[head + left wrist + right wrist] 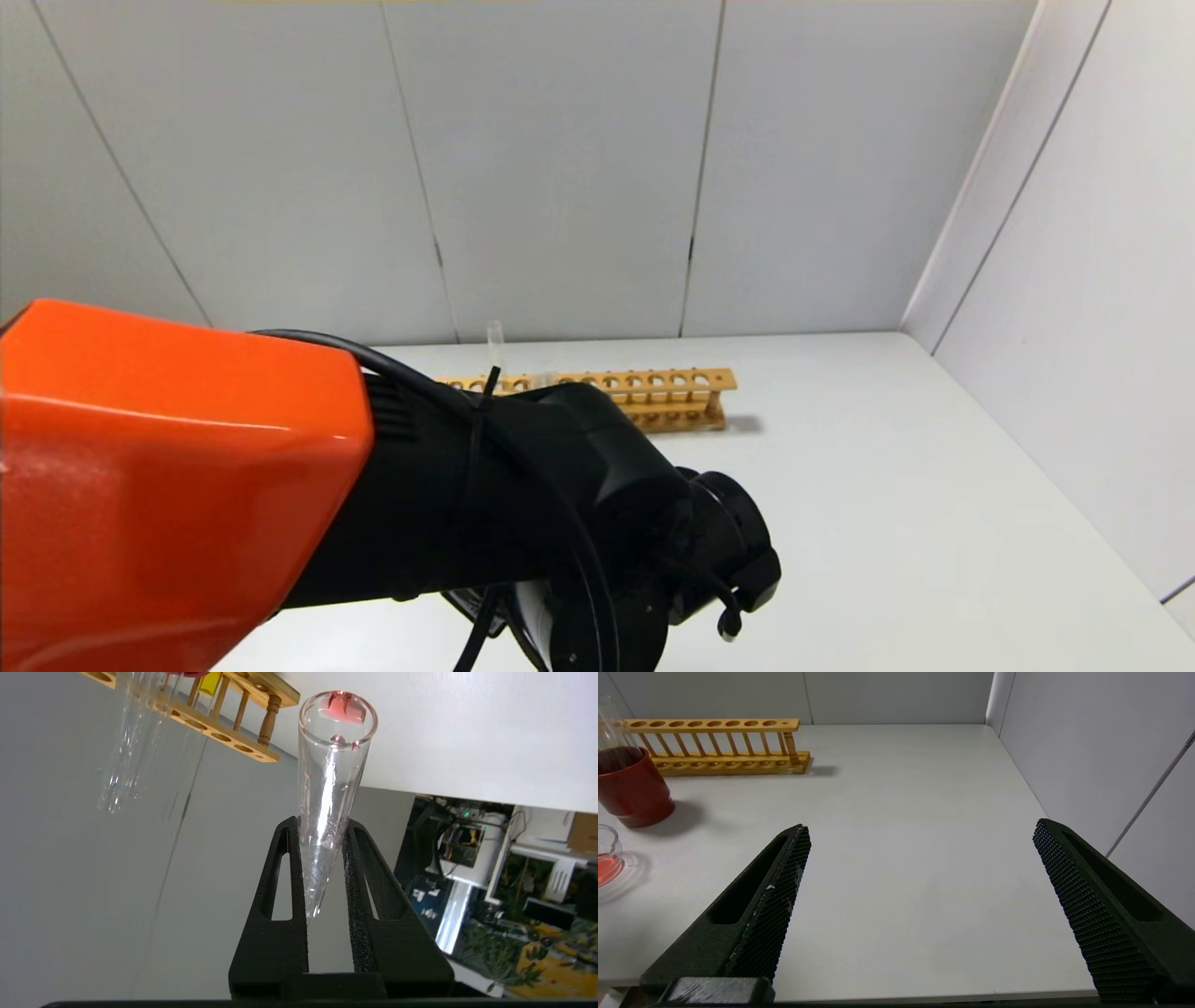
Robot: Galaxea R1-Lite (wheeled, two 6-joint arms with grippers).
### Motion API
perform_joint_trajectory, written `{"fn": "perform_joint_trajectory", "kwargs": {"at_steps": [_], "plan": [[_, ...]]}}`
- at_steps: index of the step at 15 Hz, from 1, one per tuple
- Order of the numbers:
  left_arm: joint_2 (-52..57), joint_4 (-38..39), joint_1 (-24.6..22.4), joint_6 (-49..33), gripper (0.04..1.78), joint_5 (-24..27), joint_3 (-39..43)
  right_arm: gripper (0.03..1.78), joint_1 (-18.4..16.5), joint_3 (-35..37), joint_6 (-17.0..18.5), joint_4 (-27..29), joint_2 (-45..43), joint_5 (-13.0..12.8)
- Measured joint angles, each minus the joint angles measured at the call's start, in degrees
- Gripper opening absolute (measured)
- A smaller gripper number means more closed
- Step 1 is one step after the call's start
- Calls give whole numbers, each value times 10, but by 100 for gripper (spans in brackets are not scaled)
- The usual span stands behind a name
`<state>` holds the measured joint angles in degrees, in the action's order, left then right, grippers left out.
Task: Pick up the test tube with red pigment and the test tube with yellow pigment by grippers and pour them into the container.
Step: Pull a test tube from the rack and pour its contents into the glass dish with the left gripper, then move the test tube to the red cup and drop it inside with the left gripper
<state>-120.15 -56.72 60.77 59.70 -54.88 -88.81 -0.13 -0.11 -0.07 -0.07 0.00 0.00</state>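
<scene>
My left gripper (321,822) is shut on the test tube with red pigment (334,765), gripping its lower part. The tube's mouth points away towards the table, only red streaks and drops cling inside it, and a red patch shows just beyond the mouth. The container (614,842) stands at the table's left edge in the right wrist view, with red liquid in its bottom. The test tube with yellow pigment (210,681) shows as a bit of yellow behind the wooden rack (224,732). My right gripper (920,826) hangs open over bare table, holding nothing. In the head view the left arm (280,467) hides its own gripper.
A dark red cup (630,788) stands beside the wooden rack (714,746), just behind the container. Colourless tubes (121,765) stand in the cup. Walls close the table at the back and right (1074,280).
</scene>
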Motion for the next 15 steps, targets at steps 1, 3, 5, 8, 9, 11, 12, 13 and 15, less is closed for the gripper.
{"fn": "perform_joint_trajectory", "kwargs": {"at_steps": [1,3,5,8,9,11,12,13,15], "plan": [[1,0,0,-12,30,4,-5,174,0,0,0,0,0,0],[5,-3,0,-62,30,25,-10,174,0,0,0,0,0,0],[14,-11,1,-139,30,49,-1,174,0,0,0,0,0,0],[50,-47,2,-236,30,99,15,174,0,0,0,0,0,0],[63,-50,0,-267,30,113,21,174,0,0,0,0,0,0],[81,-50,-1,-339,30,129,33,174,0,0,0,0,0,0],[91,-50,-1,-372,30,138,38,174,0,0,0,0,0,0],[104,-47,-1,-396,30,153,44,174,0,0,0,0,0,0],[130,-21,-3,-432,30,182,57,174,0,0,0,0,0,0]]}}
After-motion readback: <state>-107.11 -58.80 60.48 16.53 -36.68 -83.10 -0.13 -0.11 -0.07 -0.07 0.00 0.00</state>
